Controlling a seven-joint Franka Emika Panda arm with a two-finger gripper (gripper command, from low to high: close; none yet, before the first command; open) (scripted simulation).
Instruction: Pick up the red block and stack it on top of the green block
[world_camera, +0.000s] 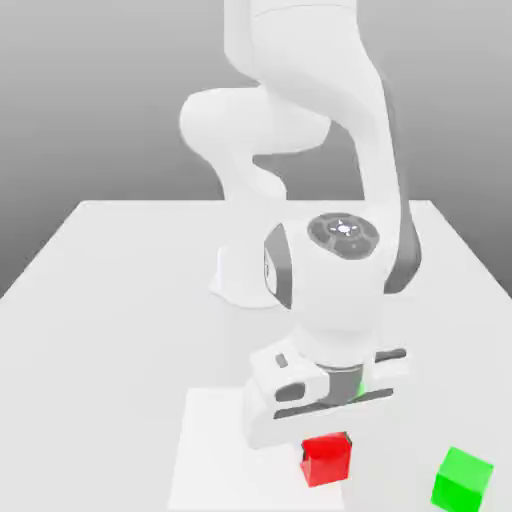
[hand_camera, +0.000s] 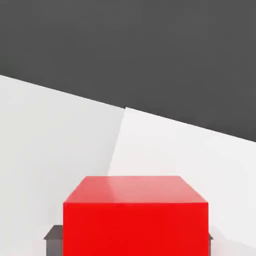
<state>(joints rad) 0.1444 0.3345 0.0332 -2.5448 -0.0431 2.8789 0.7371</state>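
White patch: on the table (world_camera: 90, 360), at the exterior view's left of the blocks; its near right corner lies around the red block's lower edge.
Pincer: closed on the red block, a finger against each of two opposite sides (world_camera: 328, 448).
Red block: between those fingers, slightly tilted in the exterior view (world_camera: 327, 463); whether its base clears the surface, I cannot tell.
Gap: open table between the two blocks, which stand apart.
Green block: toward the exterior view's right and slightly nearer that camera (world_camera: 463, 482); the carry should go that way, raised enough to clear its top.
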